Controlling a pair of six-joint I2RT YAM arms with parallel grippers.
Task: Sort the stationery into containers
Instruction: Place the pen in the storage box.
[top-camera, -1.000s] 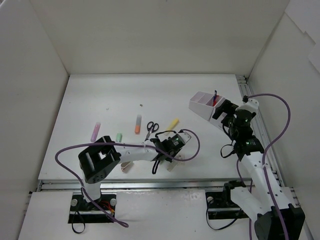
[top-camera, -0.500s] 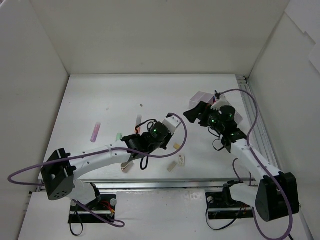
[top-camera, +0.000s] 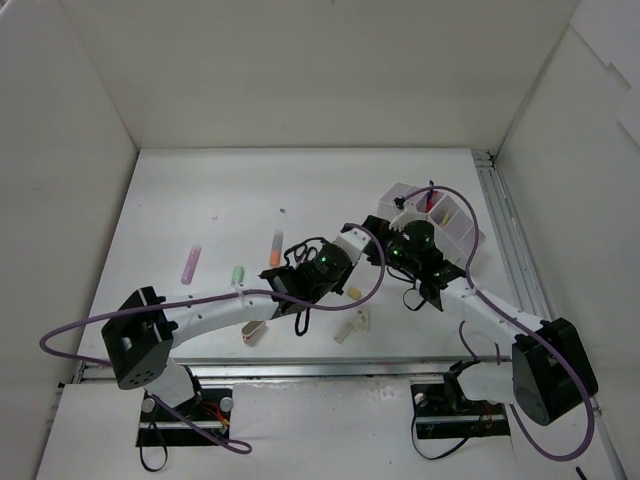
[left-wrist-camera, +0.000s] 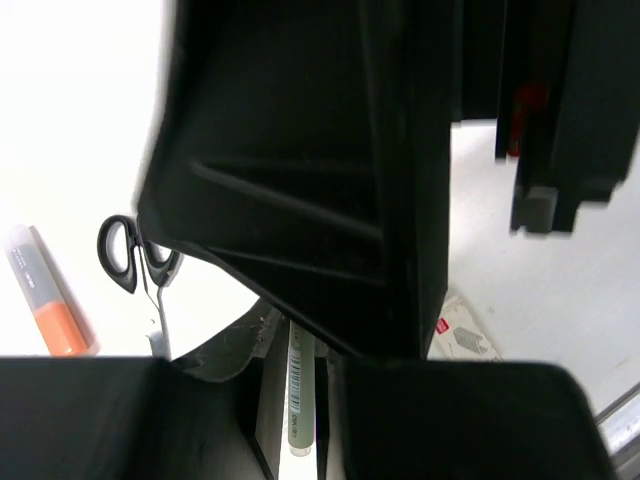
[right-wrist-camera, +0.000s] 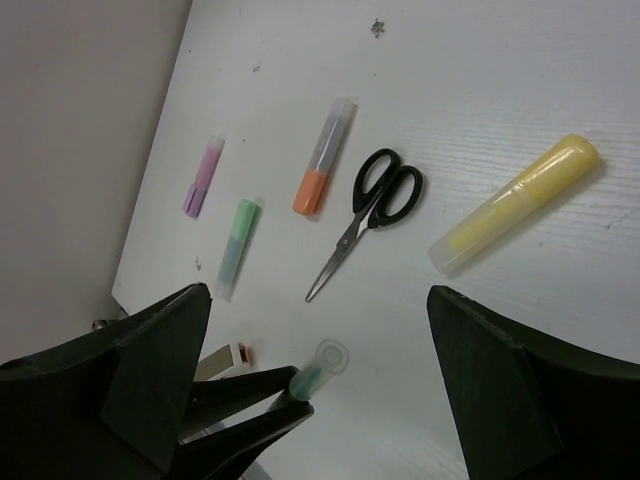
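Looking at the left tool (right-wrist-camera: 290, 395) first: it's pinched together on a thin green plastic pen with a clear cap (right-wrist-camera: 318, 368), and only the capped end pokes out past the jaws. The right tool (right-wrist-camera: 318, 295) hangs right above it with its jaws wide apart and nothing in them. My guess is a handover or a carry to the tray, can't say which. That pen should be light and stiff, but the barrel is smooth and round, so it'll want to swivel or slide in a pinch. I'd take it across the barrel just behind the cap, not on the cap itself, which might pull off. Down on the white bench (right-wrist-camera: 480, 90) are the black-handled steel scissors (right-wrist-camera: 375, 205), with a chunky yellow marker (right-wrist-camera: 515, 205) just to their right and an orange-ended marker (right-wrist-camera: 322, 160) just left. A pale-green marker (right-wrist-camera: 238, 245) and a purple marker (right-wrist-camera: 203, 175) lie farther left, none touching. Small beige erasers (top-camera: 358, 321) sit toward the near edge. The white divided plastic tray (top-camera: 462, 222) is at the right rear, with a thin red thing (top-camera: 430, 200) standing in it.
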